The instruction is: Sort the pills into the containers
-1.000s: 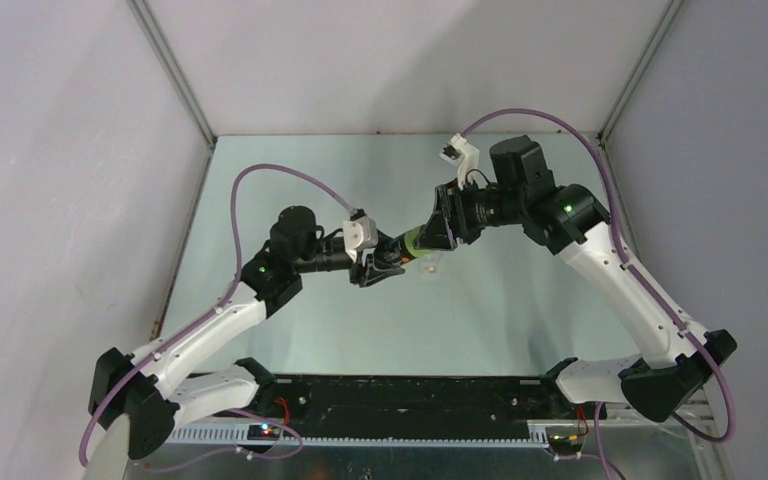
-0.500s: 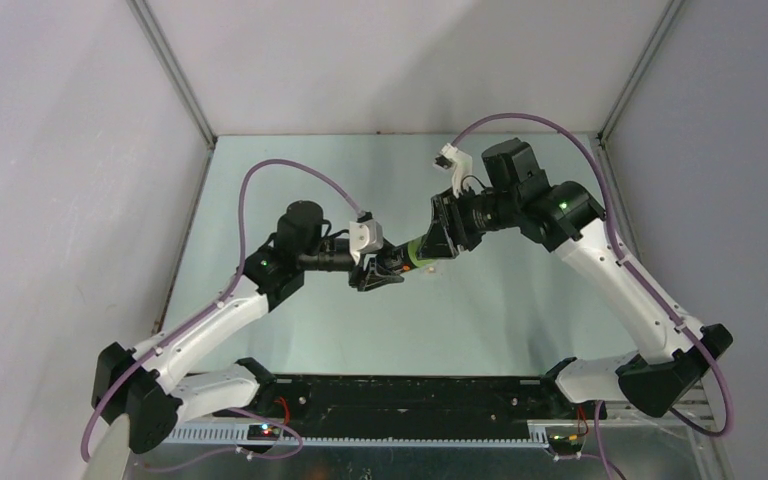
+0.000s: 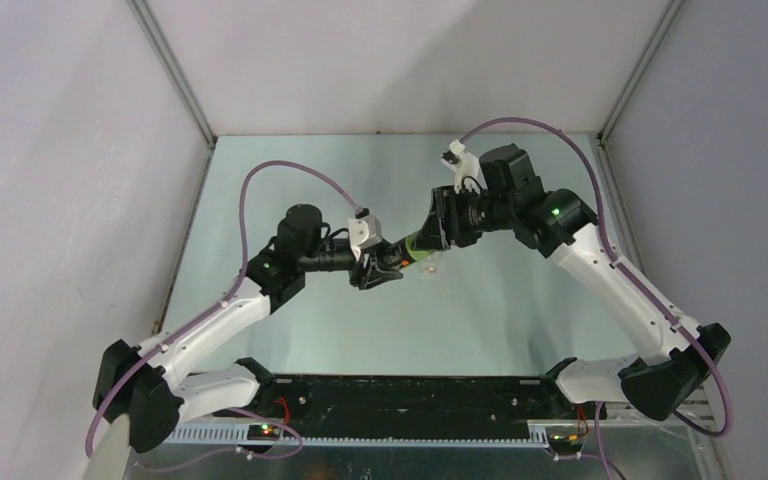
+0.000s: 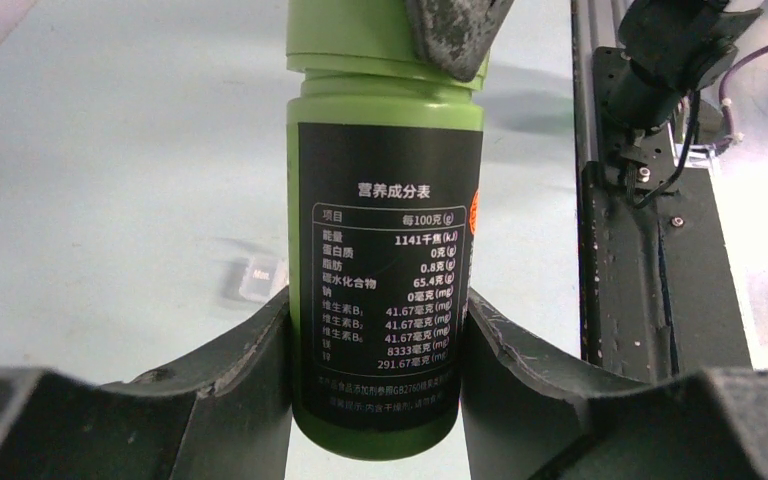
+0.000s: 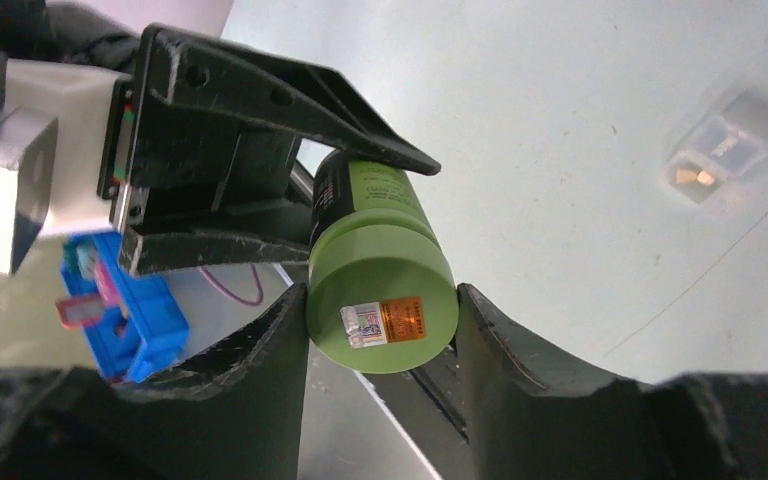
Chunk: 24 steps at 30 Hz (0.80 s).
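While both arms meet over the middle of the counter (image 3: 480, 320), I see the green bottle (image 4: 390, 180) held between them. My left claw (image 4: 378, 312) is closed partway on the bottle's labelled body, and my right claw (image 5: 380, 298) is closed partway on its cap (image 5: 360, 265). Seen from above, the clear two-compartment container (image 5: 725, 140) rests on the counter at 5 o'clock of the bottle, close by, with nothing covering it. One compartment holds two orange pills (image 5: 705, 177). The other is too blurred for me to read.
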Each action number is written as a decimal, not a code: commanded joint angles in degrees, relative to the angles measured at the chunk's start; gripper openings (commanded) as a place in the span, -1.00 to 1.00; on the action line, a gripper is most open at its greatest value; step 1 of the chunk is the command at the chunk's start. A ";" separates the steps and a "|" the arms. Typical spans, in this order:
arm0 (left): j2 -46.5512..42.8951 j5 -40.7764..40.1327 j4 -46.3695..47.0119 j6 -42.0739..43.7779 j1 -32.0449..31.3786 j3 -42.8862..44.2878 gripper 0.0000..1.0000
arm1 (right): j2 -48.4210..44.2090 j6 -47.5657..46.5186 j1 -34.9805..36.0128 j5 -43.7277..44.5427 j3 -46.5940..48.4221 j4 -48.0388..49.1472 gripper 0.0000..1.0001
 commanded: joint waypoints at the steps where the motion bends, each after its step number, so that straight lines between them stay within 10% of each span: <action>1: -0.19 -2.29 13.90 -3.41 -0.24 -0.27 -1.00 | 0.47 13.20 1.00 3.19 -4.21 3.99 -0.27; 12: -0.44 -4.00 20.21 -2.51 -0.19 -4.20 -1.00 | 1.84 23.12 1.28 -0.45 -5.26 5.48 -0.28; 24: -0.59 2.26 19.55 -5.33 -0.18 -3.73 -1.00 | -5.11 -3.37 -1.73 -8.95 -7.17 10.28 -0.38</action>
